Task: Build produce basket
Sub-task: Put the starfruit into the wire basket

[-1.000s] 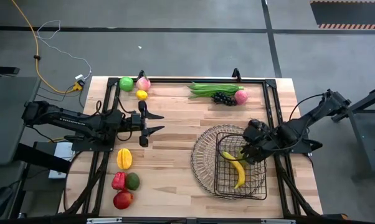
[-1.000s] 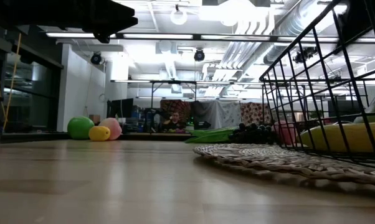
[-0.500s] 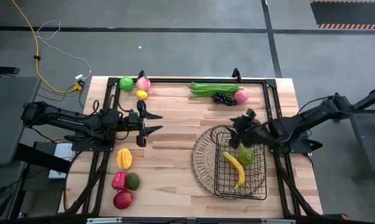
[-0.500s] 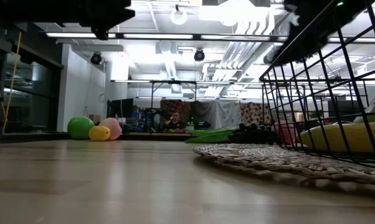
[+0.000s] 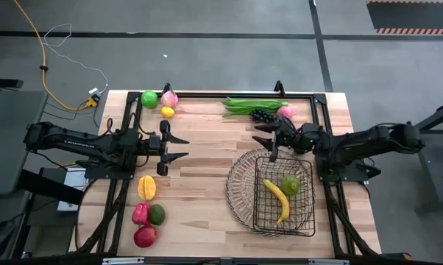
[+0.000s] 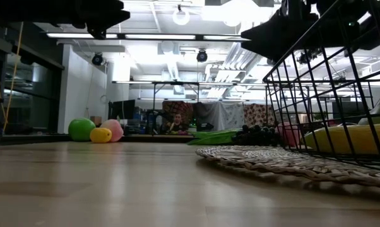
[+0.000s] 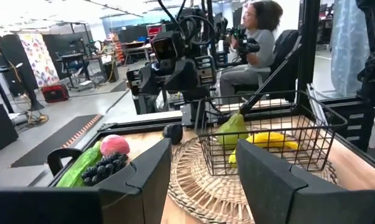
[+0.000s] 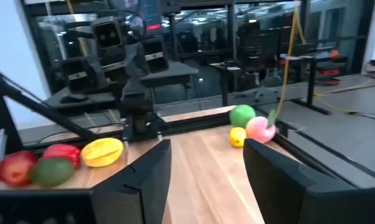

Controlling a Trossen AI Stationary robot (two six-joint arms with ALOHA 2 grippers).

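Hovering over the basket's (image 5: 243, 193) far rim, the right gripper (image 5: 266, 137) has its fingers apart and holds nothing. A banana (image 5: 278, 199) and a green fruit (image 5: 290, 184) lie in the basket's mesh centre. Beyond it lie grapes (image 5: 263, 115), beans (image 5: 247, 105) and a peach (image 5: 285, 112). The left gripper (image 5: 183, 146) waits open, well apart at table-left.

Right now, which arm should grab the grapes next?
Probably the right: its open, empty hand hovers just short of the grapes, beside the basket. The left hand sits open farther off.
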